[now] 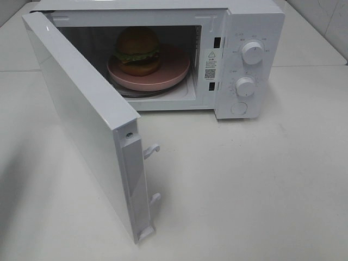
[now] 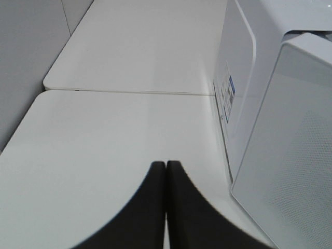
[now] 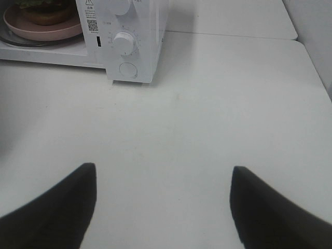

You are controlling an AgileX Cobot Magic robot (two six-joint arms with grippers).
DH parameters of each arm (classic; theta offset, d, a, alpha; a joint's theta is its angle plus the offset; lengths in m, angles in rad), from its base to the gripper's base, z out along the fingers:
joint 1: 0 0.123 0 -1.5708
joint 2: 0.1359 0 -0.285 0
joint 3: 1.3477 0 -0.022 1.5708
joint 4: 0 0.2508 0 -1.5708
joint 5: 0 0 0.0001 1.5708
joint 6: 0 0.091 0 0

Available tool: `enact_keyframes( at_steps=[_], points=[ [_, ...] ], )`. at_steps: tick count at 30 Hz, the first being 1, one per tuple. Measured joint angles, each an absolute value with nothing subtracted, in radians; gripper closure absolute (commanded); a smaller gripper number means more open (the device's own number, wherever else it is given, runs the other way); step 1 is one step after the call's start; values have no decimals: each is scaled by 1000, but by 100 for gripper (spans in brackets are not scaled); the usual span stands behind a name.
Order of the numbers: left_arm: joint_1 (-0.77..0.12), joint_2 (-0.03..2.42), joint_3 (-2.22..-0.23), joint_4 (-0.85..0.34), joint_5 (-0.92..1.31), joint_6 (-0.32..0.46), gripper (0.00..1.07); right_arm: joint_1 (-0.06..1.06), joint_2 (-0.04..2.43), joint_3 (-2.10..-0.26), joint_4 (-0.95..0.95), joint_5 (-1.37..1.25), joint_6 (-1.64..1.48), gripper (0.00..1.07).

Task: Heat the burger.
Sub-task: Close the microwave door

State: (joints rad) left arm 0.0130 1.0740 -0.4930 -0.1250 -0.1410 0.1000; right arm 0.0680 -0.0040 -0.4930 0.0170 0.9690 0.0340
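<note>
Microwave near far edge of counter: QR label, text unreadable. Burger inside: brown bun, green lettuce. Left gripper pinched together, right gripper wide.

I see the burger upright on the pink plate inside the open microwave: golden bun, green lettuce, dark patty.

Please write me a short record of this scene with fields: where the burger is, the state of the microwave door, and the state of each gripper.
burger: on the pink plate, inside the microwave
door: swung wide open
knobs: two on the front panel, upper and lower
left gripper: fingers shut, empty, beside the microwave's side wall
right gripper: fingers open, empty, over the table, facing the knobs
step left: door not yet closed
</note>
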Motion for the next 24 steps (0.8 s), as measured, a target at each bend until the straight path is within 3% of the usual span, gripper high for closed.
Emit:
enact_keyframes(
  at_steps=[1, 4, 6, 9, 12, 14, 17, 24],
  points=[
    [13, 1096, -444, -125, -251, 91, 107, 68, -4, -493, 17, 969, 34, 39],
    [13, 1108, -422, -125, -302, 83, 107, 68, -4, -493, 17, 969, 34, 39],
    [13, 1159, -320, -103, -565, 27, 107, 68, -4, -493, 17, 969, 34, 39],
    [13, 1174, -302, -90, -634, 20, 107, 68, -4, -493, 17, 969, 34, 39],
    [13, 1243, -278, -16, -796, 11, 107, 68, -4, -493, 17, 969, 34, 39],
    [13, 1355, -275, 126, -934, 11, 107, 68, -4, -493, 17, 969, 34, 39],
    [13, 1428, -275, 195, -1001, 0, 107, 68, -4, -493, 17, 969, 34, 39],
    [13, 1527, -275, 230, -1080, -40, 107, 68, -4, -493, 17, 969, 34, 39]
  ],
)
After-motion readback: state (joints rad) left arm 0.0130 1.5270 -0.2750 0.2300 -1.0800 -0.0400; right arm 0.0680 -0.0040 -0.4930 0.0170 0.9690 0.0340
